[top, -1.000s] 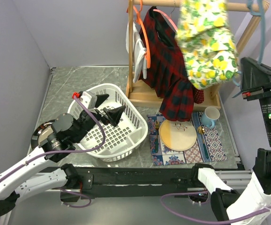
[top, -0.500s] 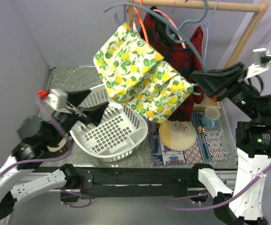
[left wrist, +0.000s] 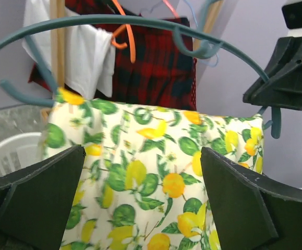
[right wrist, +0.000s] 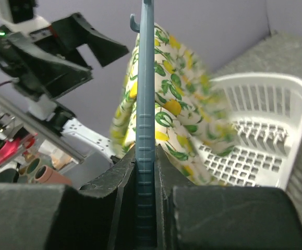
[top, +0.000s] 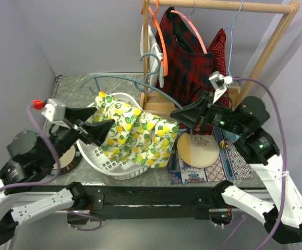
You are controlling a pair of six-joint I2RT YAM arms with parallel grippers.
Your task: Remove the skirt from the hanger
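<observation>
Skirt (top: 188, 60) hangs on pink hanger (top: 194, 31): long axis vertical, hem down, hook up.
Four hangers counted. Left gripper (top: 96, 123) spread; right gripper (top: 178, 115) pinching teal hanger (right wrist: 145, 78).

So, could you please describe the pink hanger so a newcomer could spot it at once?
Look at the wooden clothes rack at the far edge of the table. The thin salmon-pink plastic hanger hangs from its top rail, carrying the red-and-navy tartan skirt. Its neighbours are an orange plastic hanger to the left and a light blue hanger with a red dotted garment to the right.
</observation>
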